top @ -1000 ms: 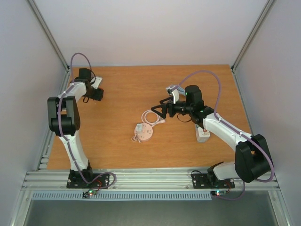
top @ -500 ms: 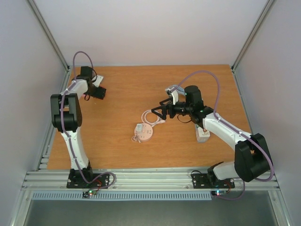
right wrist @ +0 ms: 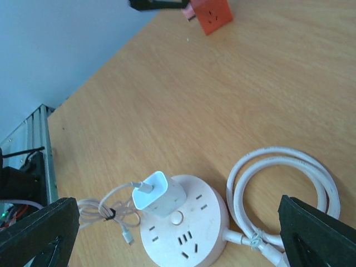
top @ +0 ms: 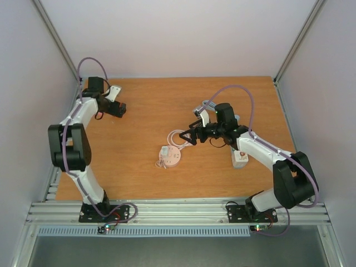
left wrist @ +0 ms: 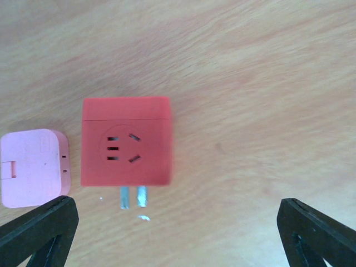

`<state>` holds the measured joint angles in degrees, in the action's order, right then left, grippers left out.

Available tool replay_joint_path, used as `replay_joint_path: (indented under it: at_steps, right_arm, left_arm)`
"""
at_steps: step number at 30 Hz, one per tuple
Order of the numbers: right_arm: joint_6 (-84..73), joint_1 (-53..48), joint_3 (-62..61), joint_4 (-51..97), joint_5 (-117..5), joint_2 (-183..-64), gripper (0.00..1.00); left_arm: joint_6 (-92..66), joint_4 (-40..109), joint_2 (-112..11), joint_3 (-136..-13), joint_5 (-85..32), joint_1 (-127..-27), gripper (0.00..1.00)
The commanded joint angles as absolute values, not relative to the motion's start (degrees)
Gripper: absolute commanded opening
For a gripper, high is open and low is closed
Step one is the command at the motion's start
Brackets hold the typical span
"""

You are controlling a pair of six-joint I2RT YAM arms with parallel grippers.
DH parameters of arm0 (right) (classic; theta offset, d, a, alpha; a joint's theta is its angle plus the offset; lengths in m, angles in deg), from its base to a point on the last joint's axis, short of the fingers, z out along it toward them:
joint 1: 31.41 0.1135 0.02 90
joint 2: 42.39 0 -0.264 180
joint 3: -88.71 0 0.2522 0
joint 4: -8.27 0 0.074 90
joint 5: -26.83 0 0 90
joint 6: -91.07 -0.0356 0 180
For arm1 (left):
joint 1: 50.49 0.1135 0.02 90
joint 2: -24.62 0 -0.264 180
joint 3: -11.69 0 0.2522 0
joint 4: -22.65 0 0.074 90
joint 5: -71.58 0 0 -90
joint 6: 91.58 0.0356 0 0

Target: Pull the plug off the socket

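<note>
A round pale-pink socket [top: 170,159] lies mid-table with a white charger plug [top: 165,151] standing in it. In the right wrist view the plug [right wrist: 157,194] sits in the socket's [right wrist: 194,236] upper left, with a thin white cable [right wrist: 105,212] bundled to its left. My right gripper [top: 186,137] is open and empty, hovering just beyond the socket over its thick coiled cord [top: 179,137]; the socket lies below its fingertips [right wrist: 39,231]. My left gripper [top: 119,110] is open and empty at the far left, above a red cube adapter [left wrist: 125,147].
A pink square adapter [left wrist: 33,167] lies next to the red cube, whose two metal prongs [left wrist: 133,196] point toward my left gripper. The thick cord [right wrist: 283,183] loops right of the socket. A white block with a red button [top: 240,158] lies under the right arm.
My right gripper has dipped slightly toward the socket. The left arm's elbow has swung outward and nearer while its gripper stayed over the red cube.
</note>
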<state>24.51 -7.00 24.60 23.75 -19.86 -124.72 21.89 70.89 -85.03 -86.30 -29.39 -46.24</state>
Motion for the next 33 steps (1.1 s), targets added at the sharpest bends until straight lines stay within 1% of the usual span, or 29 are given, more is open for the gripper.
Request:
replay_joint_path:
  at_steps: [1, 4, 7, 10, 16, 20, 23, 27, 30, 33]
  right_arm:
    - [27.5, -7.1, 23.4, 25.5, -20.4, -126.2, 0.98]
    - [27.8, -7.1, 23.4, 25.5, -20.8, -126.7, 0.98]
    - [29.2, -7.1, 23.8, 25.6, -20.3, -127.0, 0.98]
    - [31.4, -7.1, 24.6, 26.0, -19.4, -126.7, 0.97]
    - [34.9, -7.1, 25.4, 27.0, -18.8, -126.9, 0.96]
    - [36.6, -7.1, 26.0, 27.3, -18.9, -127.3, 0.94]
    - [37.1, -7.1, 26.0, 27.6, -19.2, -127.8, 0.91]
    - [37.9, -6.8, 26.0, 27.9, -20.0, -128.8, 0.81]
    - [38.8, -6.4, 26.1, 28.4, -20.2, -129.3, 0.69]
    - [39.7, -5.6, 26.2, 28.9, -20.3, -129.8, 0.61]
  left_arm:
    - [24.2, 69.1, -75.0, -80.7, -34.8, -48.2, 1.00]
    - [24.9, 70.3, -70.0, -77.7, -36.6, -50.1, 1.00]
    - [26.4, 71.9, -64.8, -74.8, -39.4, -54.5, 1.00]
    - [32.3, 75.2, -60.9, -73.1, -43.9, -56.0, 1.00]
    - [44.5, 82.9, -60.4, -73.8, -51.6, -57.2, 1.00]
    - [52.5, 83.9, -60.4, -71.3, -56.8, -57.6, 1.00]
    - [58.6, 83.4, -61.0, -69.5, -59.7, -58.1, 0.96]
    - [65.0, 82.6, -63.4, -68.1, -61.6, -59.1, 0.91]
    - [65.7, 80.4, -65.2, -67.2, -62.0, -60.3, 0.86]
    - [67.7, 77.9, -66.1, -65.1, -61.5, -62.4, 0.79]
